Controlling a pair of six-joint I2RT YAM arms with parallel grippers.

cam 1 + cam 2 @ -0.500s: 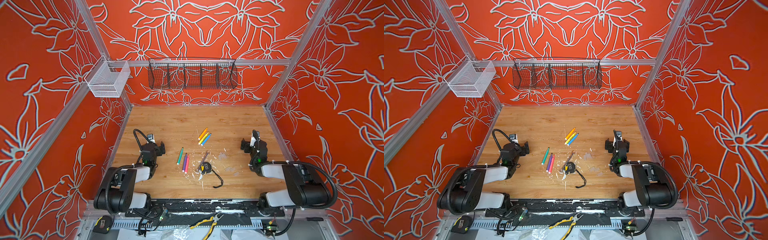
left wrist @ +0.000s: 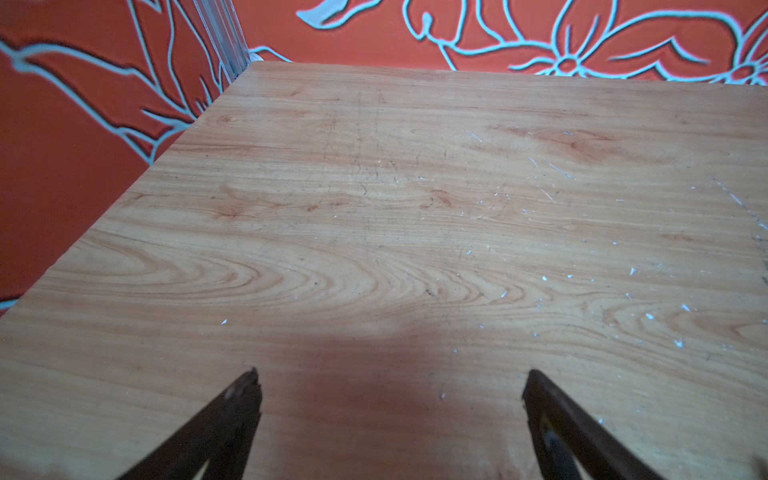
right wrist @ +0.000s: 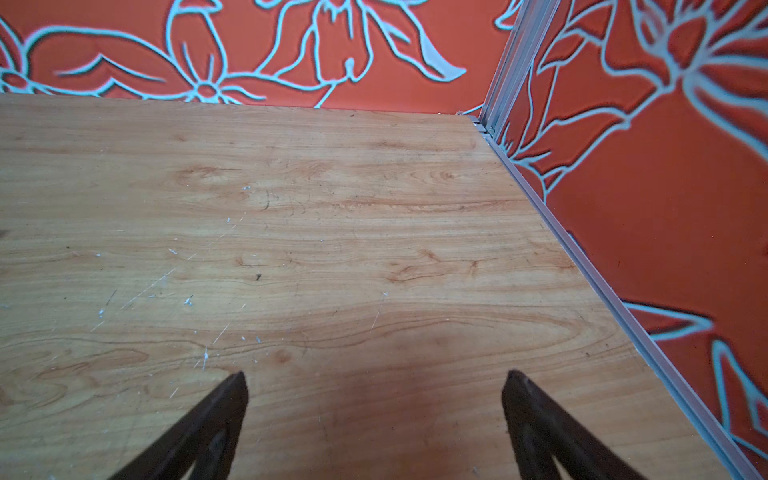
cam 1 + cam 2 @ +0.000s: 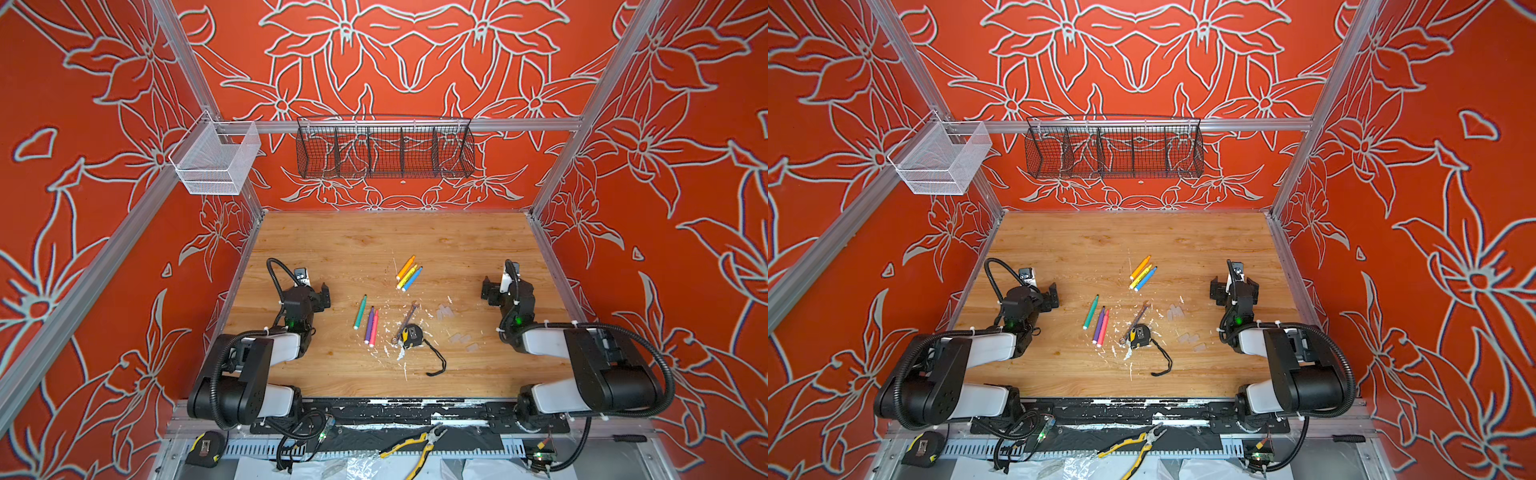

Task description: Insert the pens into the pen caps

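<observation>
Pens look light, stiff, slick (prob. roll-prone); grab mid-barrel; pen caps seem tiny, fiddly; left claw, right claw both spread wide, empty.

Pens — six: three mid-frame, three just above. Clear caps: faint, uncountable. Wrench one, tape measures two, pliers one.

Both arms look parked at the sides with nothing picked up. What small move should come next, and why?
Probably swing the left gripper toward the green pen: its jaws are open and empty, and that pen lies nearest it. The clear pen caps lie nearer the right gripper.
</observation>
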